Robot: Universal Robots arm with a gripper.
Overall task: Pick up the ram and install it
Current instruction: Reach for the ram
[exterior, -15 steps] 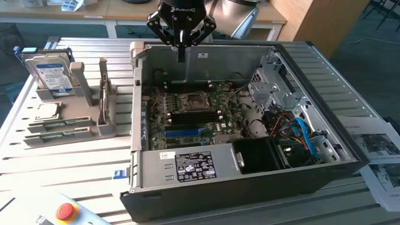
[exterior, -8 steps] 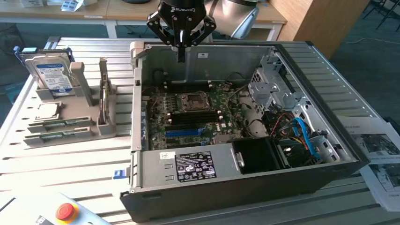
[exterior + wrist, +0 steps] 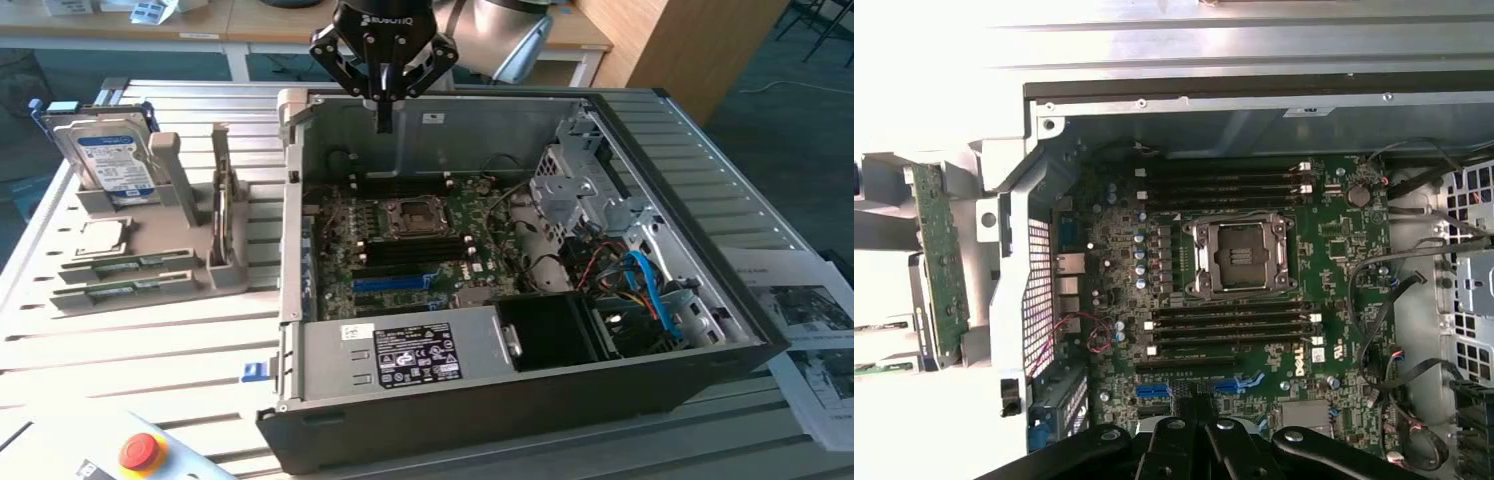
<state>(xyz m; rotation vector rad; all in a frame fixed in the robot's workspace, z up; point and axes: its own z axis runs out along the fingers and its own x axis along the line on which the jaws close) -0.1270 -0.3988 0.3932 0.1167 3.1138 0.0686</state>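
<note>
Green ram [image 3: 220, 200] stands on edge in a grey holder [image 3: 230, 278] on the slatted tabletop [image 3: 147, 350], just beside the open computer case [image 3: 534, 400], on the exterior view's left. A hard drive [image 3: 110, 155] stands upright in the same holder. The motherboard [image 3: 467, 250] lies inside the case. The hand [image 3: 386, 118] is pinched fully closed and empty, hovering above the case's far wall, well apart from the ram.
</note>
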